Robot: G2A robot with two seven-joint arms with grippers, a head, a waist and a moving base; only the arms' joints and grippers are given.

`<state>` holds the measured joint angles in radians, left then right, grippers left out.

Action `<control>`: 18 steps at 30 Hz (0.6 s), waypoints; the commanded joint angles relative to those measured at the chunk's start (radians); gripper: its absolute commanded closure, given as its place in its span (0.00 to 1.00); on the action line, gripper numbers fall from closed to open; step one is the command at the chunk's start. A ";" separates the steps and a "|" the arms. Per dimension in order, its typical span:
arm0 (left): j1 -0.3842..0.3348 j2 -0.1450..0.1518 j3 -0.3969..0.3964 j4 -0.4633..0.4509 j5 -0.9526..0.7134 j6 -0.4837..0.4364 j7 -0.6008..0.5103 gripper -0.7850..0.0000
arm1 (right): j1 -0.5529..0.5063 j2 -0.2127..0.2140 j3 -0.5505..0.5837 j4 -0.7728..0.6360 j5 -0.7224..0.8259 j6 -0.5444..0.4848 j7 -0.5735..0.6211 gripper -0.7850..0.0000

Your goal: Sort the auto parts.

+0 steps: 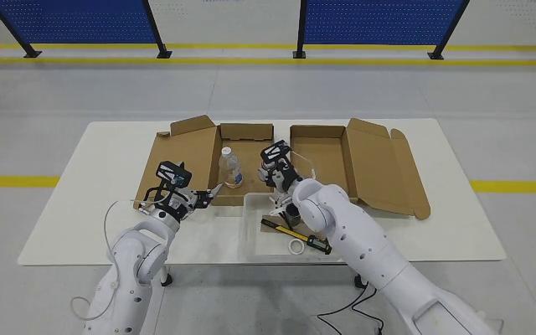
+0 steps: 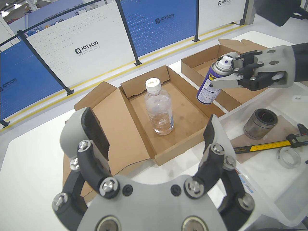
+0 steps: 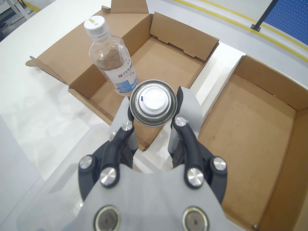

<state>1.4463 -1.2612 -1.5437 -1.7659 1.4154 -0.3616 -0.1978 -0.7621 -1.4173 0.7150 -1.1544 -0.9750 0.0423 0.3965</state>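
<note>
White table (image 1: 84, 209) on a pale grey floor striped with yellow lines (image 1: 251, 60); blue and white barrier panels (image 1: 75, 21) fence off the far side.

At the middle of the table the right gripper (image 3: 154, 96) pinches a spray can (image 2: 208, 85) just below its rim, one finger on each side. The can hangs in the air, slightly tilted with its nozzle end up, over the gap between the two cardboard boxes and close to the near corner of the left box (image 2: 182, 150). The left gripper (image 2: 150, 115) sits high over the table just in front of that same box, its fingers spread wide with nothing between them.

Inside the left box a clear plastic bottle (image 2: 158, 111) with a white cap stands upright, near the wall farthest from the can. The right box (image 1: 322, 163) lies open beside it, flaps folded out. In front of the boxes is a clear plastic tray (image 2: 252, 188) holding a metal cylinder (image 2: 261, 123) on end, a caliper (image 2: 269, 145) lying flat just beside it and a pale ring (image 2: 290, 157) just in front of the caliper.

Count: two boxes, one tray, one bottle, one spray can, one cylinder, one caliper, one ring.
</note>
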 commanded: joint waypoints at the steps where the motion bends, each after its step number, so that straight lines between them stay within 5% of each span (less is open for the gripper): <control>1: 0.000 0.000 0.000 0.000 0.000 0.000 0.000 0.00 | 0.018 -0.013 -0.014 0.040 0.009 -0.006 -0.004 1.00; 18: 0.000 0.000 0.000 0.000 0.000 0.000 0.000 0.00 | 0.149 -0.142 -0.119 0.352 0.079 -0.057 -0.024 1.00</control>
<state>1.4463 -1.2612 -1.5437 -1.7659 1.4154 -0.3616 -0.1978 -0.6154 -1.5543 0.5987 -0.8172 -0.8973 -0.0138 0.3731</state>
